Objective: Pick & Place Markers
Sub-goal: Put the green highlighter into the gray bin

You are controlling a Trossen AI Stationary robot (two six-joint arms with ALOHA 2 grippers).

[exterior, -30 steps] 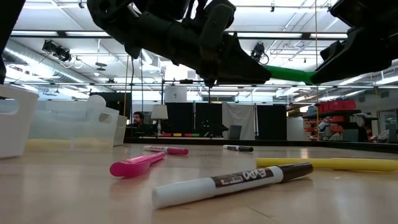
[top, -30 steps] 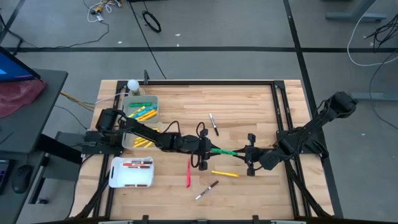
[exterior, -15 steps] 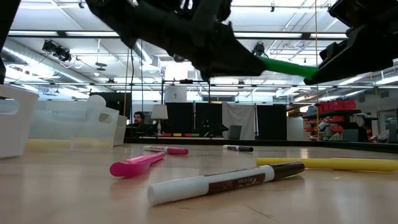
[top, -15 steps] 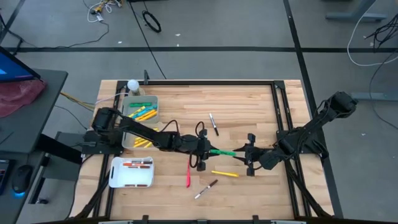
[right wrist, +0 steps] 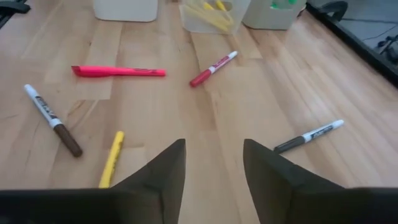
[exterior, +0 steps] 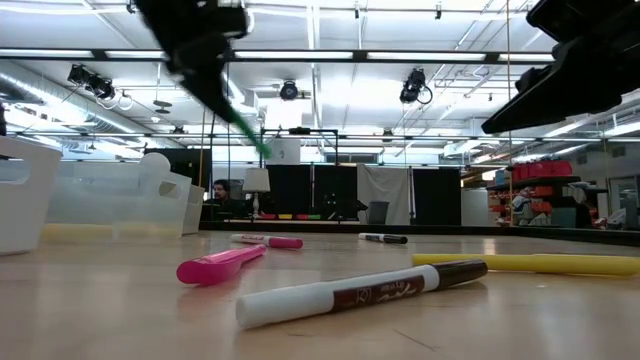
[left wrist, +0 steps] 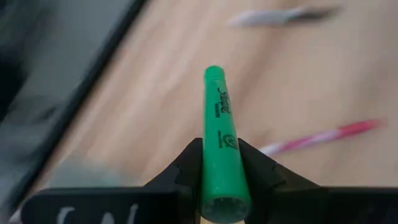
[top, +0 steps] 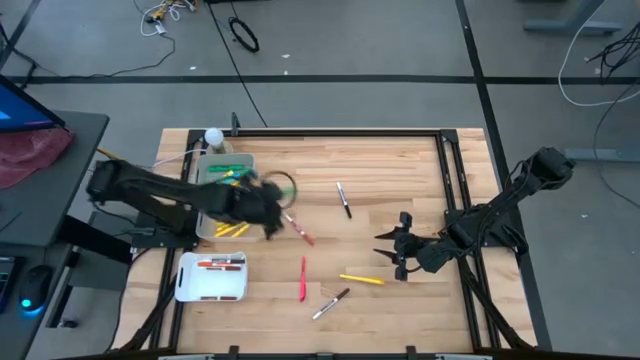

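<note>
Markers lie scattered on the worktop [top: 400,160], but one green marker [left wrist: 221,140] is clamped between the left gripper [top: 268,218]'s fingers, its long axis running straight out ahead of them, with the clear bin [top: 226,193] of yellow and green markers just beside that gripper and far nearer to it than to the other arm. The right gripper [right wrist: 213,163] hovers well away from the bin, fingers spread and empty, with the yellow marker [right wrist: 112,159] lying just ahead.

Wooden table [top: 400,160] with scattered markers [top: 360,279] and bins [top: 212,278]
</note>
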